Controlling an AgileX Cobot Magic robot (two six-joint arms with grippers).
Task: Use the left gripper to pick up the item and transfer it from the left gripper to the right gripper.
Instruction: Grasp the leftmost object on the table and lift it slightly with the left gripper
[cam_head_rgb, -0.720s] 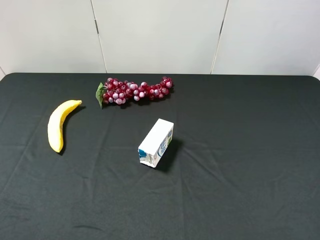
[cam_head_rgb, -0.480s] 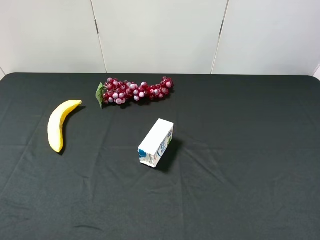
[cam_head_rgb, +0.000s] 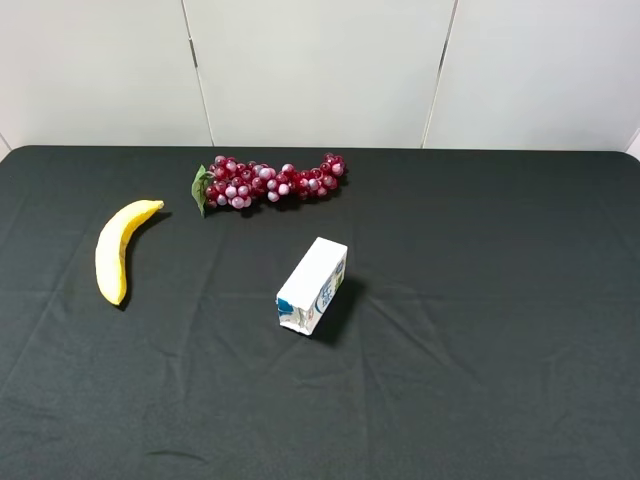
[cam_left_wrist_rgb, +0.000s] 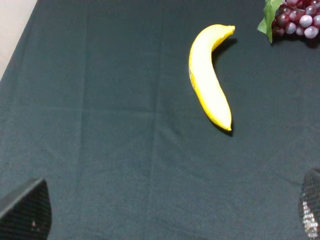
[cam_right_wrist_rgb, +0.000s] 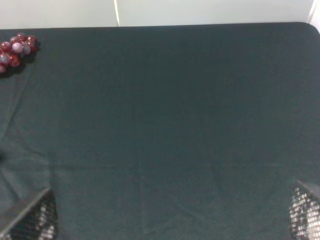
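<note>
The yellow banana (cam_head_rgb: 118, 248) lies on the black cloth at the left and shows whole in the left wrist view (cam_left_wrist_rgb: 209, 80). Neither gripper shows in the exterior high view. In the left wrist view, only the two dark fingertips (cam_left_wrist_rgb: 25, 210) of my left gripper (cam_left_wrist_rgb: 167, 212) show at the frame corners. They stand wide apart and empty, short of the banana and well back from it. In the right wrist view, my right gripper (cam_right_wrist_rgb: 167, 215) also shows only two tips (cam_right_wrist_rgb: 30, 220), wide apart and empty over bare cloth.
A red grape bunch (cam_head_rgb: 270, 180) with a green leaf lies at the back, near the banana's stem end. A white-and-blue carton (cam_head_rgb: 313, 285) lies in the middle of the table (cam_head_rgb: 480, 330). The grapes also show in the right wrist view (cam_right_wrist_rgb: 15, 50).
</note>
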